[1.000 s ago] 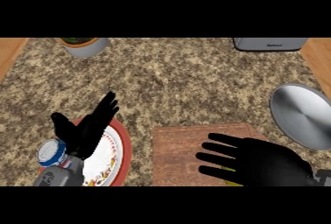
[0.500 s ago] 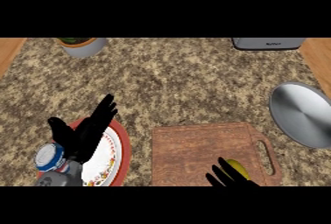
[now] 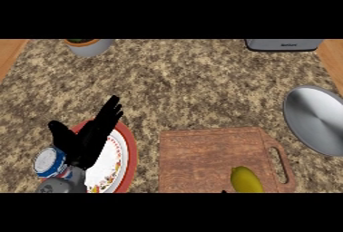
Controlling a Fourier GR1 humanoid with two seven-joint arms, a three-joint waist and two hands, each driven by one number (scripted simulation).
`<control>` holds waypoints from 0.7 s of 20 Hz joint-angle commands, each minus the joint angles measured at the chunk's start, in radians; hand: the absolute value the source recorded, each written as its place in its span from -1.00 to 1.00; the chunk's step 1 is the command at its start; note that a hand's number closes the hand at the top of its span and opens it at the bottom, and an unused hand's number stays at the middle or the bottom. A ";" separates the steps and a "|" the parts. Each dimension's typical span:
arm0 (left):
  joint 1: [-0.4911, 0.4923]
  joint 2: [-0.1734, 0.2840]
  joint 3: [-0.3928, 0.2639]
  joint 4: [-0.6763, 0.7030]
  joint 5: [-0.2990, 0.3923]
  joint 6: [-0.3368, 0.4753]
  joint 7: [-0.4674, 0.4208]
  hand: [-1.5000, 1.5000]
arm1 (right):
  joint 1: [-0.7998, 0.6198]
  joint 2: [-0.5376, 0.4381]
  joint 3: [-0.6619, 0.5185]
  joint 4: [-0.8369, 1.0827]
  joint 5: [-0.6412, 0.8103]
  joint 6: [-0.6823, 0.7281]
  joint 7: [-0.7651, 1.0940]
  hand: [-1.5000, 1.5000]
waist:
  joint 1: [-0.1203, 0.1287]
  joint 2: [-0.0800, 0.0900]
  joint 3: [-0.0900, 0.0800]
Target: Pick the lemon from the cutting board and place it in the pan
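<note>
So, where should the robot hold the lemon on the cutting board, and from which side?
Probably across the lemon's narrow middle, coming from above with the right hand, which is out of view now. It lies flat near the cutting board's near edge, long axis pointing away from the robot, so thumb and fingers can close on its left and right sides. The handle slot to its right leaves room.

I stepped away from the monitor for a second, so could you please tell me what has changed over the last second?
The right hand has drawn back toward the lower edge and is now out of view, uncovering the lemon on the cutting board; it took hold of nothing. The left hand rests open over the plate as before. The pan has not moved.
</note>
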 commanded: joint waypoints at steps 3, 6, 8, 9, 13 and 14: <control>-0.042 -0.010 0.044 0.008 0.010 -0.025 0.049 0.00 | 0.021 0.073 0.020 0.065 0.108 -0.007 0.032 -1.00 | 0.006 0.004 0.001; 0.011 -0.010 0.011 -0.042 -0.042 -0.009 0.040 0.00 | -0.002 0.062 0.017 0.107 0.161 -0.035 0.038 -1.00 | 0.010 0.003 0.001; -0.037 -0.002 0.056 0.000 -0.018 -0.038 0.035 0.00 | -0.017 0.050 -0.003 0.154 0.188 -0.116 0.038 -1.00 | 0.008 0.004 0.001; -0.008 -0.056 0.007 -0.001 -0.045 -0.008 0.018 0.00 | -0.089 0.090 -0.086 0.181 0.131 -0.066 -0.045 -1.00 | 0.012 0.005 0.000; 0.046 -0.043 0.033 -0.005 -0.063 -0.034 0.001 0.00 | -0.011 -0.010 -0.104 0.077 0.150 -0.097 -0.077 -1.00 | 0.008 0.004 0.000; 0.061 -0.047 0.036 -0.027 -0.051 -0.044 -0.002 0.00 | -0.059 0.081 -0.113 0.179 0.158 -0.087 -0.106 -1.00 | 0.013 0.004 0.000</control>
